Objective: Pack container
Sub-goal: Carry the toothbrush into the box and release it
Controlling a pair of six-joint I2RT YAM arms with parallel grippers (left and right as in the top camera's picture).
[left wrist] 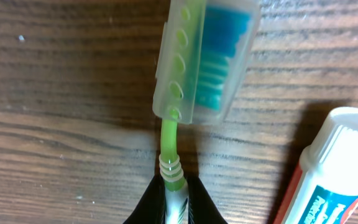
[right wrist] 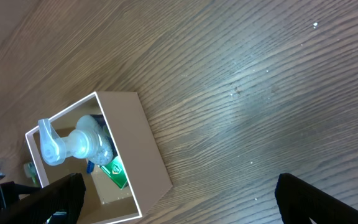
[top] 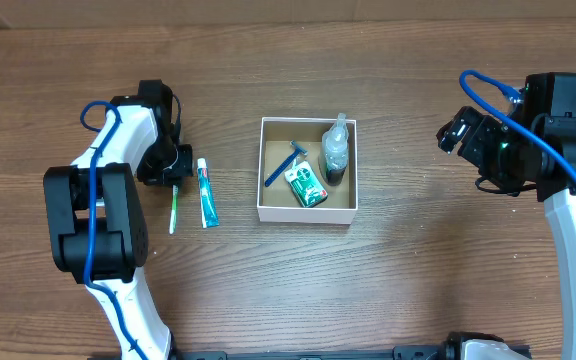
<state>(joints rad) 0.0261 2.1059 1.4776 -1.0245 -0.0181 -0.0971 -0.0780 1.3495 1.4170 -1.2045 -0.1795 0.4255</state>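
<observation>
The container (top: 308, 214), a square white-walled cardboard box with a brown inside, sits mid-table and holds a blue razor (top: 282, 165), a clear spray bottle (top: 336, 148) and a green packet (top: 306, 185). It also shows in the right wrist view (right wrist: 148, 149). A green toothbrush (top: 173, 212) with a clear head cap (left wrist: 204, 56) lies left of the box beside a toothpaste tube (top: 207, 193). My left gripper (left wrist: 176, 208) is shut on the toothbrush handle (left wrist: 173, 171) at table level. My right gripper (right wrist: 176, 199) is open and empty, held high to the right of the box.
The toothpaste tube's white cap (left wrist: 344, 149) lies close to the right of the toothbrush head. The wooden table (top: 418, 270) stretches bare between the box and the right arm. A blue cable (top: 488, 95) loops over the right arm.
</observation>
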